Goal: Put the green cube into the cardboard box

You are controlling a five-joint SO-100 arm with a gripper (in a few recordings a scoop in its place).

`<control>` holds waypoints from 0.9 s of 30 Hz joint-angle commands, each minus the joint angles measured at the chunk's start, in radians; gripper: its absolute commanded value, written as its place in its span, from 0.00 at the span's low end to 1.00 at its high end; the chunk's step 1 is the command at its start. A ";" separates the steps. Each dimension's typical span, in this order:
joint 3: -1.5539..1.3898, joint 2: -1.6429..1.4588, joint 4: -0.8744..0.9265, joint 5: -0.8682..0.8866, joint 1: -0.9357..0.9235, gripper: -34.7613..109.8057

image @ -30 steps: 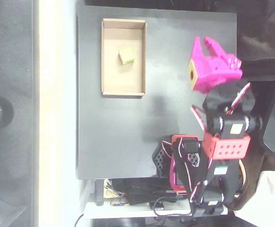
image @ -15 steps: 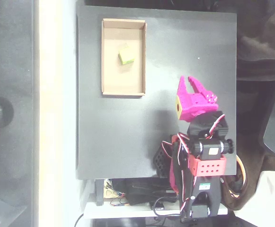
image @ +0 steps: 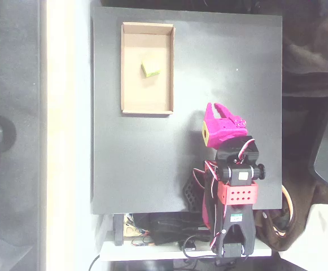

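Cube in the box, hand far away

The green cube (image: 150, 69) sits inside the cardboard box (image: 128, 84), near the middle. The pink hand (image: 215, 107) is well apart from it, lower and to the right in the overhead view. Its fingers are closed, holding nothing. The box is flat tan card with low walls. The cube is small and plain. The surface (image: 147, 164) is dark and smooth

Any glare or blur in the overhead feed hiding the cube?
Overhead view: a bright washed-out strip runs down the left beside the dark table; the green cube is soft but distinct inside the cardboard box; the pink gripper looks slightly blurred.
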State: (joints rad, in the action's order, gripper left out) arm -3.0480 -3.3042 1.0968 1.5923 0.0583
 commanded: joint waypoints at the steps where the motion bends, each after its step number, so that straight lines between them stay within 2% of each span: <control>1: -0.032 -0.002 0.020 0.014 -0.002 0.25; 9: -0.109 -0.035 0.037 0.014 -0.002 0.25; 18: -0.109 -0.035 0.353 0.006 0.000 0.25; 27: -0.109 -0.035 0.353 0.006 0.002 0.25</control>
State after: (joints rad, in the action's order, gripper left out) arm -3.1431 -3.3379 1.4005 1.5984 0.0583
